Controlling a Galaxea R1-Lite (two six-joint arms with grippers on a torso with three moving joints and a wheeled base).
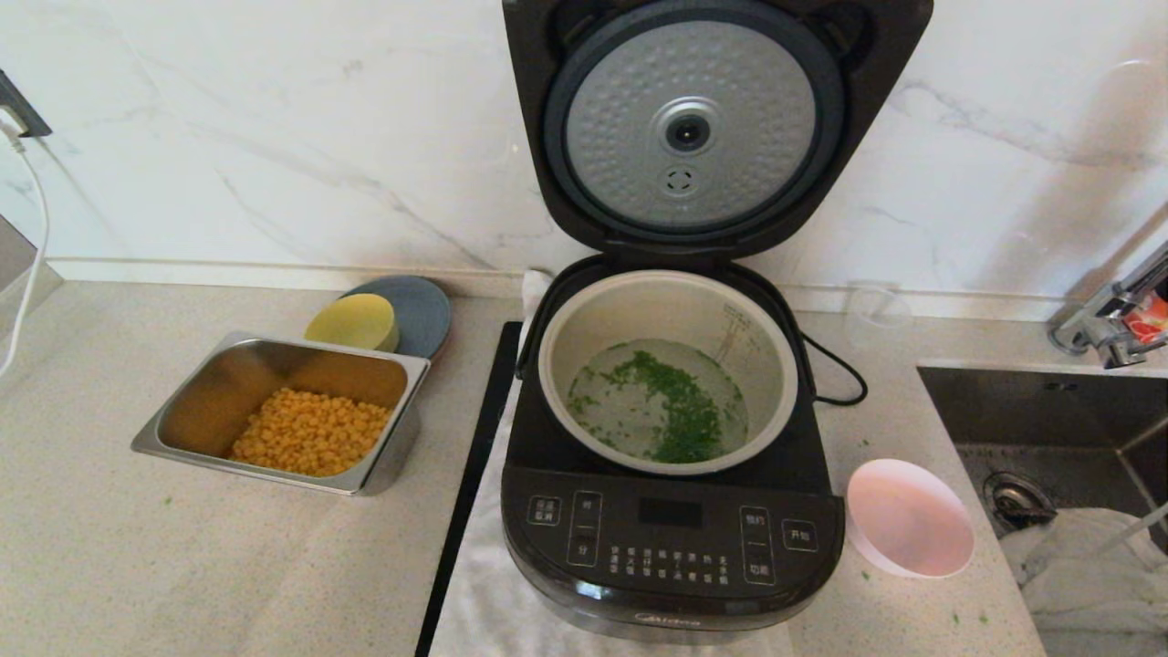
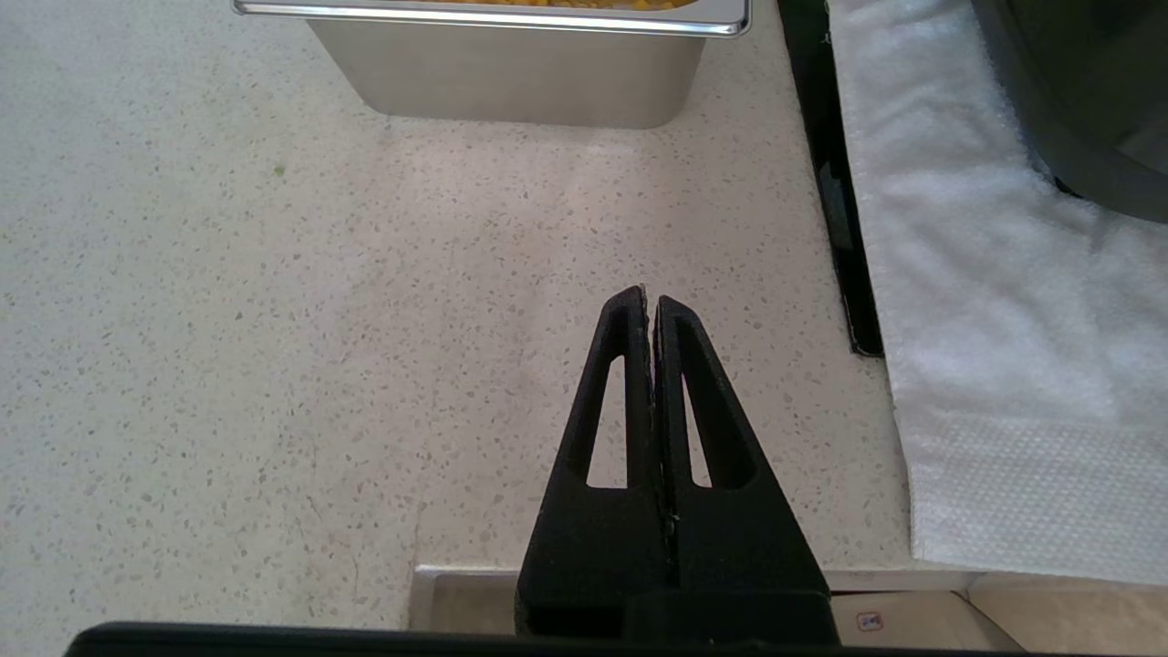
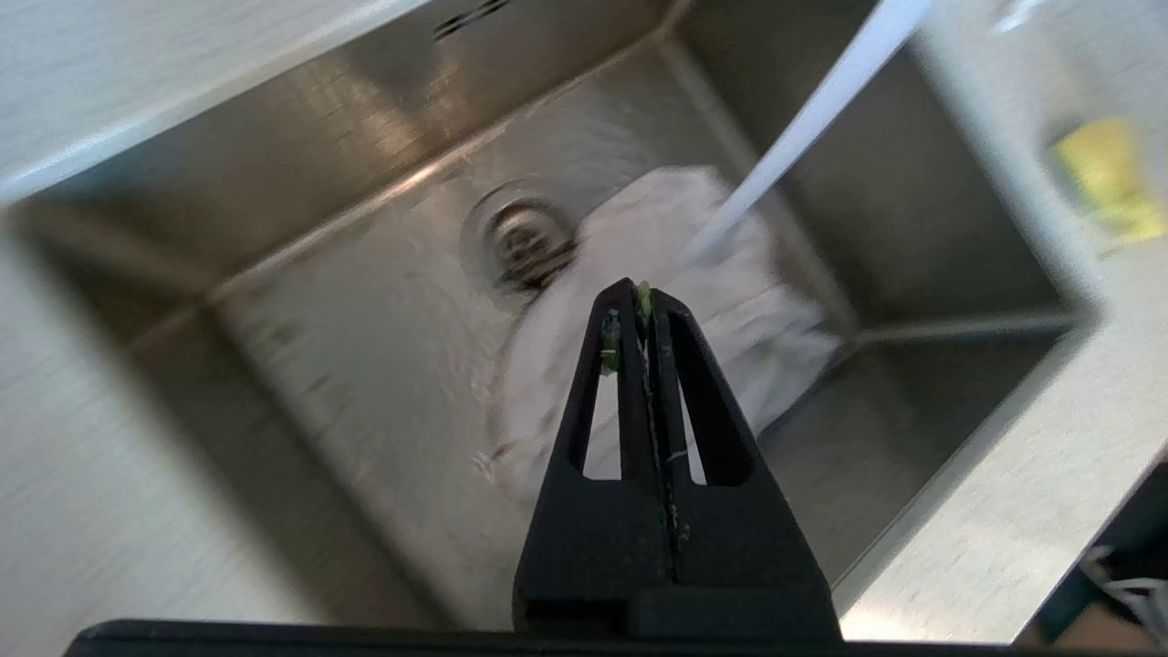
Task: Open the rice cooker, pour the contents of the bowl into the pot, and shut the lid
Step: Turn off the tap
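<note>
The black rice cooker [image 1: 671,538] stands in the middle of the counter with its lid [image 1: 703,128] swung upright against the wall, silver underside showing. Its pale pot [image 1: 584,315] holds chopped green herb bits in clear liquid [image 1: 671,411]. The small bowl [image 1: 908,518], pink inside and empty, sits on the counter just right of the cooker. Neither gripper shows in the head view. My right gripper [image 3: 643,294] is shut over the sink, with green bits stuck at its tips. My left gripper [image 2: 650,297] is shut over bare counter near the steel tray.
A steel tray [image 1: 187,429] of yellow corn sits left of the cooker, with a yellow dish [image 1: 351,321] and a grey plate [image 1: 422,306] behind it. A sink [image 1: 1049,411] holding a white cloth [image 1: 1086,557] lies at the right, a faucet [image 1: 1109,319] behind it. A white towel [image 2: 995,301] lies under the cooker.
</note>
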